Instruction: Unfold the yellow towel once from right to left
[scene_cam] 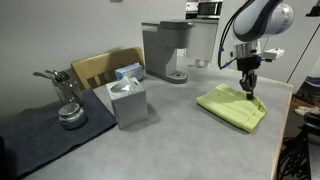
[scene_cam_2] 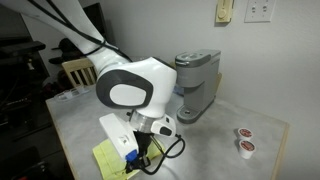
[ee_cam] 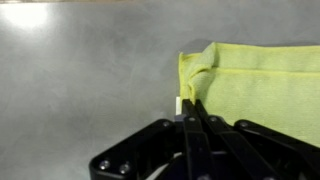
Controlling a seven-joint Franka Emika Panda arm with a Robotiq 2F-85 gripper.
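The yellow towel [scene_cam: 230, 107] lies folded on the grey table near its edge. It also shows in the wrist view [ee_cam: 260, 85] and, partly hidden by the arm, in an exterior view [scene_cam_2: 108, 157]. My gripper [scene_cam: 249, 92] is down on the towel's edge. In the wrist view the fingers [ee_cam: 190, 103] are closed together on the towel's edge, where the fabric is puckered up. In an exterior view the gripper [scene_cam_2: 141, 160] is mostly hidden behind the wrist.
A silver-grey tissue box [scene_cam: 128, 101] stands mid-table. A grey coffee machine [scene_cam: 165, 50] stands at the back. A dark grey mat [scene_cam: 40, 128] holds a metal pot [scene_cam: 70, 113]. Two coffee pods [scene_cam_2: 244, 140] lie near a table corner. A wooden chair [scene_cam: 98, 68] stands behind.
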